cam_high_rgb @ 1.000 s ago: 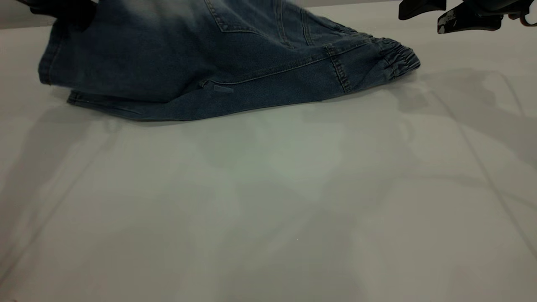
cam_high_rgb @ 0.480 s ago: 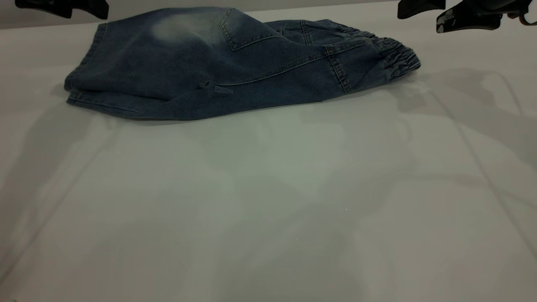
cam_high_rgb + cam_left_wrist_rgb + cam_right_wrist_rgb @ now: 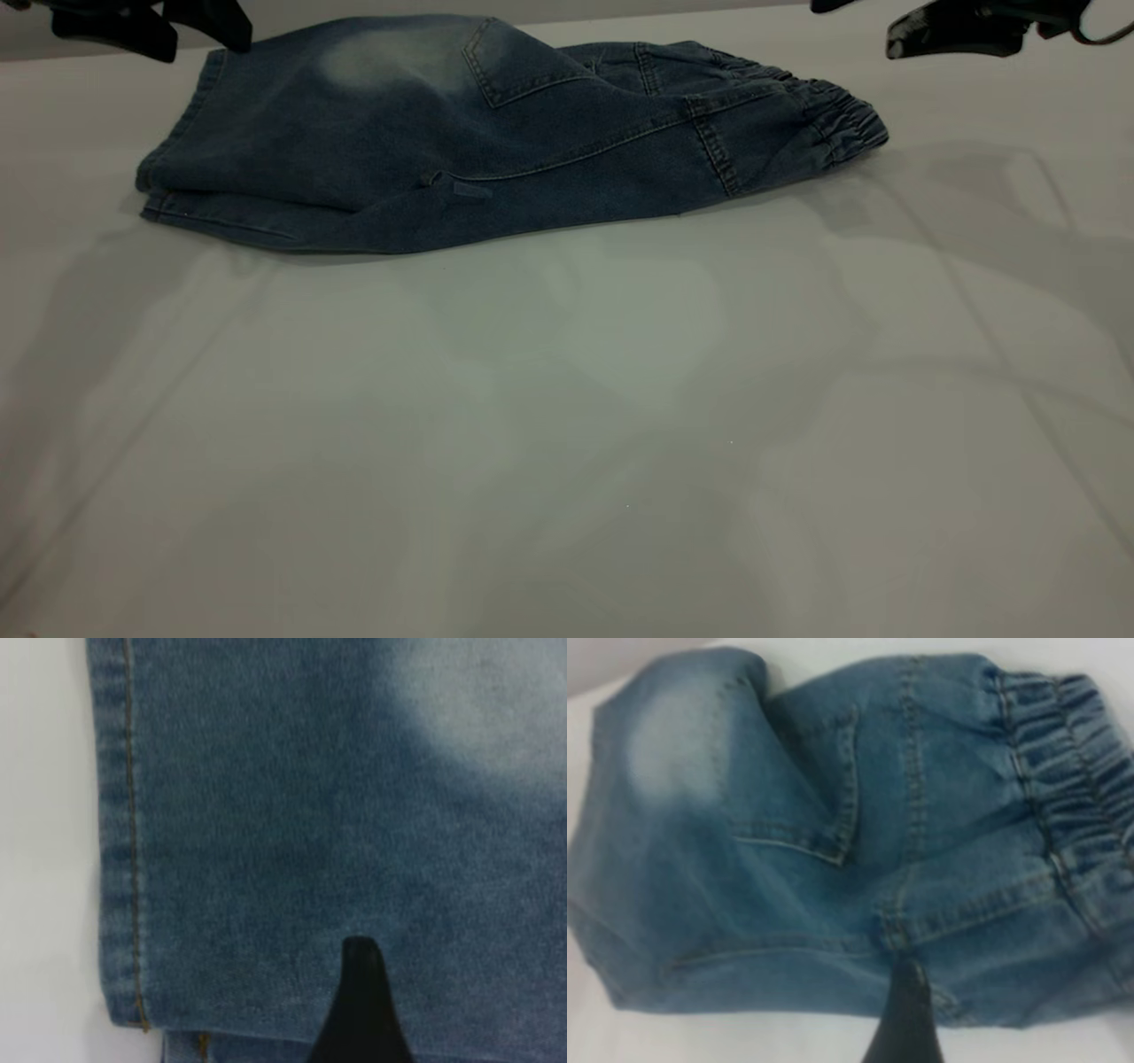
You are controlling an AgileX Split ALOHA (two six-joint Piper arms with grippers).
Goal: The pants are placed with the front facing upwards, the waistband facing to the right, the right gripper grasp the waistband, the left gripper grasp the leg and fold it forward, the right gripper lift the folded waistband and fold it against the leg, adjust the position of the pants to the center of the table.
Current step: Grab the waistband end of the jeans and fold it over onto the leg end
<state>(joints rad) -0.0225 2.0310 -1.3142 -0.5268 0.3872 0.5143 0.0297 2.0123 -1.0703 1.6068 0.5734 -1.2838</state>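
Across the upper part of the exterior frame, the short blue denim pants (image 3: 496,133) lie folded lengthwise on the broad, plain white matte table (image 3: 567,425), one leg laid over the other so that two hem edges stack at the left end. A pale faded oval (image 3: 390,62) shows on the top layer near the upper middle, with a tan-stitched back pocket (image 3: 523,66) just to its right. The ruched, elasticated denim waistband (image 3: 842,124) forms the right end of the bundle, resting on the tabletop in small gathered pleats.

At the upper left corner of the exterior frame, the black two-finger left gripper (image 3: 146,27) hangs above the leg end, apart from the cloth. Its two dark tips are spread and hold nothing. Its wrist view looks straight down on the stitched hem (image 3: 128,859) and the denim, with one black fingertip (image 3: 359,1010) at the lower edge.

At the upper right corner, the black angular right gripper (image 3: 948,31) sits above and beyond the waistband, clear of it, its fingers parted and empty. Its wrist view takes in the pocket (image 3: 824,788), the waistband (image 3: 1081,753) and one dark fingertip (image 3: 908,1019) over the near fold.
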